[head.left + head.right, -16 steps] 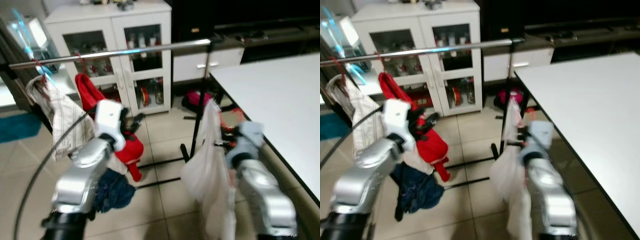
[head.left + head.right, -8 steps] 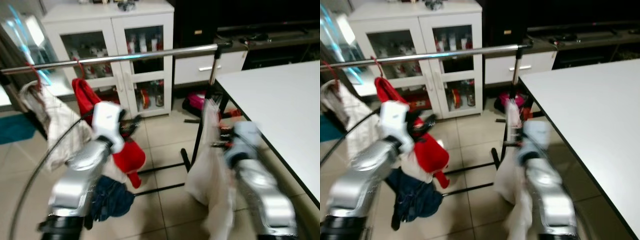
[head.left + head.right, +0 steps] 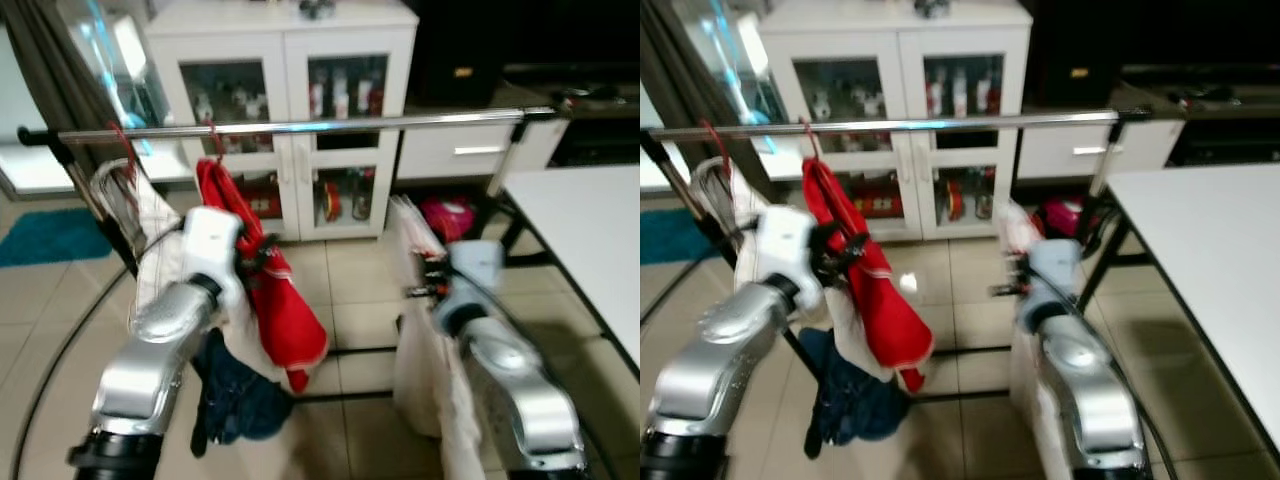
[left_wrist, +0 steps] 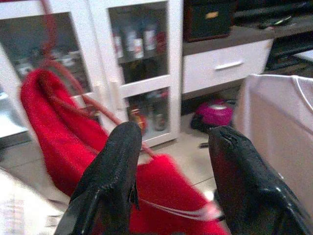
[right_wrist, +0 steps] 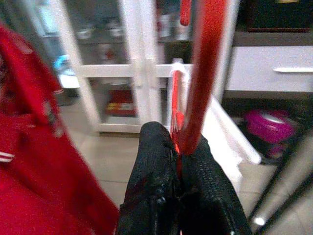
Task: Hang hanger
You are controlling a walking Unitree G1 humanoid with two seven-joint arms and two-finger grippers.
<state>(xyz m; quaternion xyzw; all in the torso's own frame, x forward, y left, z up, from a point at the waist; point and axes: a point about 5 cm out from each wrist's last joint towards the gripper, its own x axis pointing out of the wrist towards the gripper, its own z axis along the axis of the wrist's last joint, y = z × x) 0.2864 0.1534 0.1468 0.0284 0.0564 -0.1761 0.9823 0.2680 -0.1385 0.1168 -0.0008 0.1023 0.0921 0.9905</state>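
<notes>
The right gripper (image 5: 178,161) has its two black fingers pressed together on the red hanger (image 5: 199,83), whose stem rises from between the pads; the white garment (image 3: 425,330) on that hanger droops along the right arm, below the chrome rail (image 3: 300,126) and not yet hooked on it. The left gripper (image 4: 173,161) is spread wide with nothing between its fingers, held just before the red garment (image 3: 262,285), which hangs by its own hook from the rail. Further left on the rail hangs a pale striped garment (image 3: 150,235), and a dark blue cloth (image 3: 240,395) sags low behind the left arm.

Since half a second ago the whole head view has swung: the white glass-door cabinet (image 3: 290,110) now sits nearly centred, the white table (image 3: 590,240) has slid off toward the right edge, and the rail runs almost level across the picture. Both arms keep much the same pose against the garments.
</notes>
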